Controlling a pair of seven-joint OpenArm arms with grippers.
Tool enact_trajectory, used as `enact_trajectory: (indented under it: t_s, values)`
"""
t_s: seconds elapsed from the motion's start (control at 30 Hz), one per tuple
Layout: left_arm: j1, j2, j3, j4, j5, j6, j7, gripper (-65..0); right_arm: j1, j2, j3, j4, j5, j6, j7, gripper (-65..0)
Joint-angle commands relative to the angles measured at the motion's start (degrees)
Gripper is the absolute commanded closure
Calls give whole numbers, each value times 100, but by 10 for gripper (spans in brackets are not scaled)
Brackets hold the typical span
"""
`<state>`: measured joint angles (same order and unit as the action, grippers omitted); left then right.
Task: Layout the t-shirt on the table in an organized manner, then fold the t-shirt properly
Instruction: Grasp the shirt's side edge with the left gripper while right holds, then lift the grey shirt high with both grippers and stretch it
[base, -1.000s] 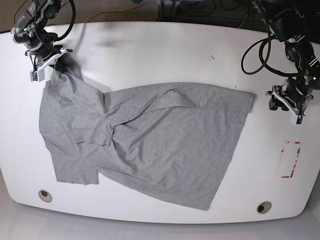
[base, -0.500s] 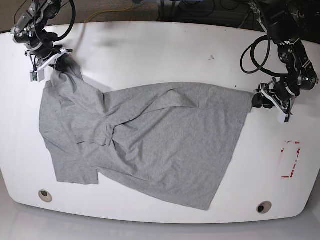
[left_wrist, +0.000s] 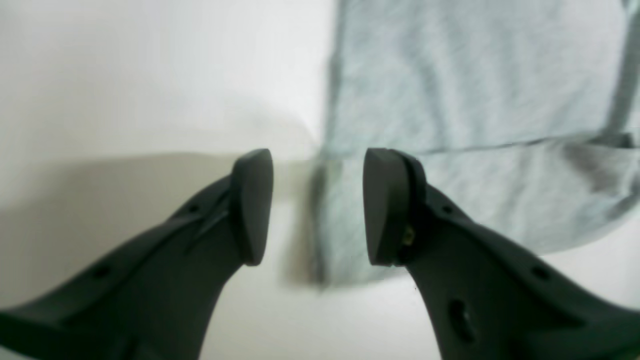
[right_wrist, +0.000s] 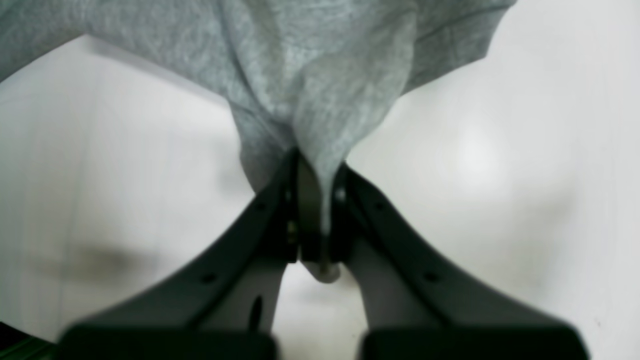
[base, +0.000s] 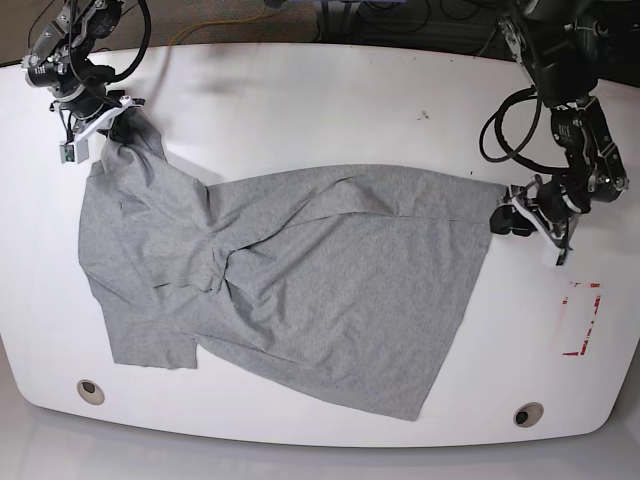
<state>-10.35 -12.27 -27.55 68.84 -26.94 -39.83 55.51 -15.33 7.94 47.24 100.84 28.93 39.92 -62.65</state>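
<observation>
The shirt (base: 300, 270) lies spread but rumpled across the middle of the counter (base: 300, 100), its nearest hem corner close to the front edge, between the 2 grommet holes (base: 89, 390). It looks light, limp and wrinkly: it should drape and stretch when pulled, bunch where pushed, and slide easily on the glossy top. A diagonal fold and a bunched pleat run through its middle, so it is not yet flat.

At the shirt's far side corner, the left tool (left_wrist: 317, 205) stands spread, its 2 fingers (left_wrist: 252, 205) straddling the hem edge without pinching it. That corner, with its stitched hem, seems a sound hold, since doubled cloth slips less.

Farthest back, the right tool (right_wrist: 315, 220) is pressed together on a tuft of shirt, which rises off the counter into it. A pull from both ends would likely draw out the wrinkles. Near the left tool is a red tape mark (base: 580, 320).
</observation>
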Motion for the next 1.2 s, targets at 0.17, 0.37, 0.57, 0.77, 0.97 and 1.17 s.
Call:
enact_trajectory:
  t_s: [0.17, 0.37, 0.57, 0.77, 0.97, 1.17]
  values:
    - [-218, 36, -10, -101, -80, -17, -34, -275, 26, 80, 27, 127, 109, 8, 107, -13]
    - [-218, 71, -10, -101, -80, -17, 282, -275, 26, 80, 27, 127, 109, 8, 107, -13]
    - [-200, 80, 61, -101, -80, -17, 405, -272, 26, 80, 27, 127, 118, 8, 107, -13]
    - [-68, 80, 333, -93, -89, -17, 414, -269, 34, 71, 27, 127, 118, 8, 107, -13]
    - [63, 71, 359, 57, -80, -17, 414, -261, 34, 71, 27, 127, 109, 8, 107, -13]
    - [72, 45, 570, 215, -53, -17, 414, -81, 34, 80, 27, 118, 109, 8, 107, -14]
